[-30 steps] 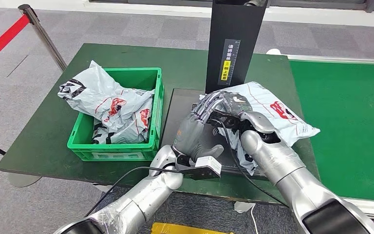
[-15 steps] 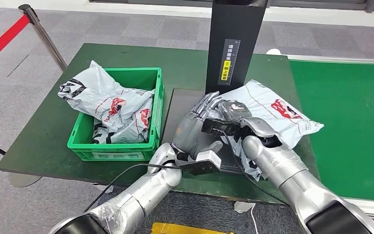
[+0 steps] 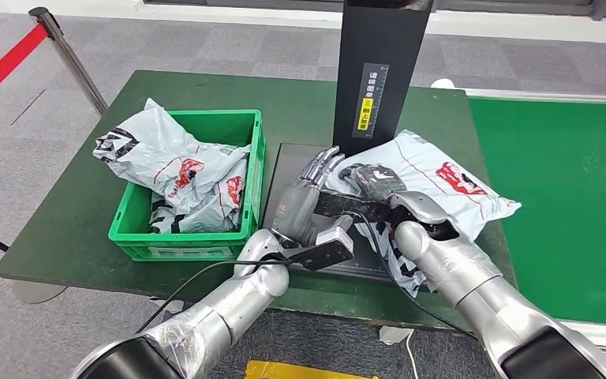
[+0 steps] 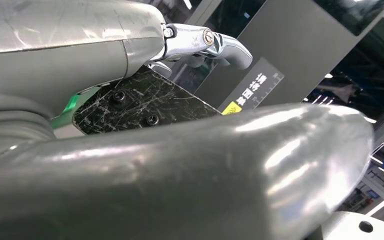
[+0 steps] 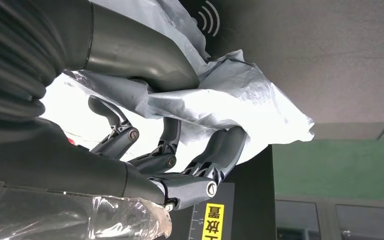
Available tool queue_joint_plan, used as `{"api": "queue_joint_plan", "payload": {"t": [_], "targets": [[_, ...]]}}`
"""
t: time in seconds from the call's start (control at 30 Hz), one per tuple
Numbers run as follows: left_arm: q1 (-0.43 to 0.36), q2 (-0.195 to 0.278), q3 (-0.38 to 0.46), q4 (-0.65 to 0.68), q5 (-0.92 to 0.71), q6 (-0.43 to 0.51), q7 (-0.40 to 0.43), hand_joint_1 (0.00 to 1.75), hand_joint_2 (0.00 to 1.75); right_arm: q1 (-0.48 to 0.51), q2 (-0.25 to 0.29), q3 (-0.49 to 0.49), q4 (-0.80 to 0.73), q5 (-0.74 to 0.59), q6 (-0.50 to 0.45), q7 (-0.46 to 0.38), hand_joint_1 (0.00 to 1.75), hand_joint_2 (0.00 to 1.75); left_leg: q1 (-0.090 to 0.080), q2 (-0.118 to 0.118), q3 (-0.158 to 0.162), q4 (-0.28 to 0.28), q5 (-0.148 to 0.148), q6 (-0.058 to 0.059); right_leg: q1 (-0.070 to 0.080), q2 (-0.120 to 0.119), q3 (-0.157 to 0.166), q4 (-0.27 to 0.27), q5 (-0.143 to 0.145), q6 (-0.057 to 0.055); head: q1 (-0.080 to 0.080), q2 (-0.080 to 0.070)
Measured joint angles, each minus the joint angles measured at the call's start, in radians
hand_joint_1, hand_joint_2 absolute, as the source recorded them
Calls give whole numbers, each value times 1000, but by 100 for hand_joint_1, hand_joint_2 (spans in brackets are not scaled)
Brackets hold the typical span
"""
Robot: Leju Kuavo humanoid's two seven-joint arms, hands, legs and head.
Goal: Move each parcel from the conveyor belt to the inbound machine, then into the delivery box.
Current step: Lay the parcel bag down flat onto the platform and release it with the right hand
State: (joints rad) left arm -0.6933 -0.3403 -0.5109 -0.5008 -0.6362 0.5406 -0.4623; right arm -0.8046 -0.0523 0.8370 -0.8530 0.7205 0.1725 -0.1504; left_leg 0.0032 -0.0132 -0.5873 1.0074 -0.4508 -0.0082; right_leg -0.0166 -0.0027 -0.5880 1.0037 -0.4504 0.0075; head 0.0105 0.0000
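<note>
A grey-white parcel [image 3: 442,178] with red print lies partly on the black plate [image 3: 282,170] of the inbound machine, beside its black post [image 3: 379,71]. My right hand [image 3: 371,185] grips the parcel's near-left edge; in the right wrist view the thumb and the dark fingers [image 5: 215,150] pinch the plastic film [image 5: 220,95] between them. My left hand [image 3: 304,201] hovers over the plate just left of the parcel, fingers stretched out and holding nothing. In the left wrist view its fingertips [image 4: 215,42] point toward the post's label [image 4: 260,87].
A green crate [image 3: 130,233] with several similar parcels stands left of the plate on the dark green table [image 3: 71,213]. The green conveyor belt [image 3: 568,197] runs along the right. A stanchion with red tape [image 3: 63,47] stands at the far left.
My left hand has drawn back leftward off the parcel and now hangs apart from it. The right hand keeps its grip, and the parcel has shifted slightly.
</note>
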Motion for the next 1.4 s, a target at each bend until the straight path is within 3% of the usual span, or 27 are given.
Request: {"api": "queue_joint_plan", "payload": {"t": [0.5, 0.57, 0.63, 0.67, 0.7, 1.13, 1.4], "targets": [[-80, 0, -3, 57, -100, 33, 60, 0, 0, 4, 0, 17, 0, -15, -15, -11, 175, 175, 0, 0, 0, 0, 0, 0, 0, 0, 0, 0, 0, 0, 0, 0], [-84, 0, -3, 61, -108, 34, 63, 0, 0, 4, 0, 17, 0, -15, -15, -10, 100, 175, 0, 0, 0, 0, 0, 0, 0, 0, 0, 0, 0, 0, 0, 0], [-88, 0, -3, 65, -118, 33, 65, 0, 0, 4, 0, 17, 0, -18, -19, -9, 13, 87, 0, 0, 0, 0, 0, 0, 0, 0, 0, 0, 0, 0, 0, 0], [-90, 0, -3, 66, -123, 32, 67, 0, 0, 5, 0, 17, 0, -21, -23, -8, 3, 44, 0, 0, 0, 0, 0, 0, 0, 0, 0, 0, 0, 0, 0, 0], [-93, 0, -3, 68, -127, 30, 68, 0, 0, 6, -1, 17, 0, -26, -29, -7, 0, 0, 0, 0, 0, 0, 0, 0, 0, 0, 0, 0, 0, 0, 0, 0], [-99, 0, -25, 70, -140, 8, 73, 0, 0, 53, -42, 17, -44, -112, -76, 13, 0, 0, 0, 0, 0, 0, 0, 0, 0, 0, -1, 0, 0, 0, 0, 0], [-99, 0, -41, 72, -139, 19, 90, 0, 0, 127, -69, -27, -93, -216, -161, 59, 0, 0, 0, 1, 0, 0, 0, 0, 0, 2, -1, 0, 0, 0, 0, 0]]}}
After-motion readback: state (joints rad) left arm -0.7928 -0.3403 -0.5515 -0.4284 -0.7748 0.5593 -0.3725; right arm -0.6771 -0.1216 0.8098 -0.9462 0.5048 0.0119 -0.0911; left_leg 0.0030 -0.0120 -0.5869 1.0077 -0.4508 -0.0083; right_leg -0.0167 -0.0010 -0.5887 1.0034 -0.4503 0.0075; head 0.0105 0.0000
